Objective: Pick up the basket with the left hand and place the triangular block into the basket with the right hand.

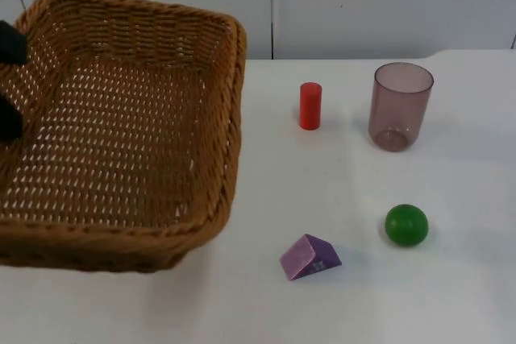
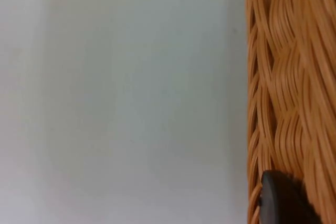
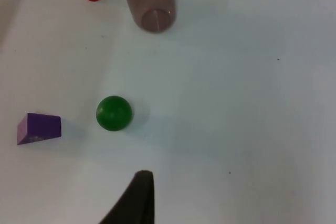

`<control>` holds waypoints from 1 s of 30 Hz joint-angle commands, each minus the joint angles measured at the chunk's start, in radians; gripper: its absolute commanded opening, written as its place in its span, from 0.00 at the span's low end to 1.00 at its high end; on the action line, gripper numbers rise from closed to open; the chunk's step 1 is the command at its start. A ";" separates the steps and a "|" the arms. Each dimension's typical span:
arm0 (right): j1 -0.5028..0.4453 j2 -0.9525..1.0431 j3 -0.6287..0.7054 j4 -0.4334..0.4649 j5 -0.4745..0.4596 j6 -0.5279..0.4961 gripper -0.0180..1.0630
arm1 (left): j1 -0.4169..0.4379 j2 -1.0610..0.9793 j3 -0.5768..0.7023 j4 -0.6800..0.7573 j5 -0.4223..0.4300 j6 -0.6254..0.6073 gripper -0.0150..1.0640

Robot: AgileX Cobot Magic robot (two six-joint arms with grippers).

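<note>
Top view: a large brown woven wicker basket [image 1: 121, 130] occupies the left of the scene, tilted so that its open inside faces the camera, its near wall low in front and its far rim against the grey partition wall [image 1: 363, 2]. The left gripper [image 1: 10, 86] stands at the basket's left rim, one black finger on each side of the wicker, so it is clamped on that rim. In the left wrist view a black fingertip [image 2: 281, 200] lies against the woven rim [image 2: 289, 77], with the white table top [image 2: 121, 98] beside it. A purple triangular wooden block [image 1: 310, 257] rests on the table near the front, right of the basket and apart from it. A green ball [image 1: 405, 225] lies just right of the block. Farther back stand a red upright cylinder [image 1: 310, 105] and, to its right, a translucent smoky plastic cup [image 1: 399, 107]. The right gripper [image 3: 137, 200] hangs above the table on the near side of the ball; whether its fingers are open or closed cannot be told.
</note>
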 commanded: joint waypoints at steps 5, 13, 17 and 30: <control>-0.004 -0.004 -0.006 0.014 0.002 -0.006 0.99 | 0.002 -0.037 0.072 -0.200 -0.022 0.138 0.01; -0.004 -0.004 -0.006 0.038 0.005 -0.020 0.99 | 0.002 -0.035 0.074 -0.233 -0.023 0.156 0.01; -0.004 0.017 -0.006 0.219 0.039 -0.274 0.99 | 0.002 -0.035 0.074 -0.234 -0.023 0.154 0.01; 0.155 0.391 -0.214 0.341 0.157 -0.795 0.92 | 0.002 -0.035 0.074 -0.234 -0.025 0.094 0.01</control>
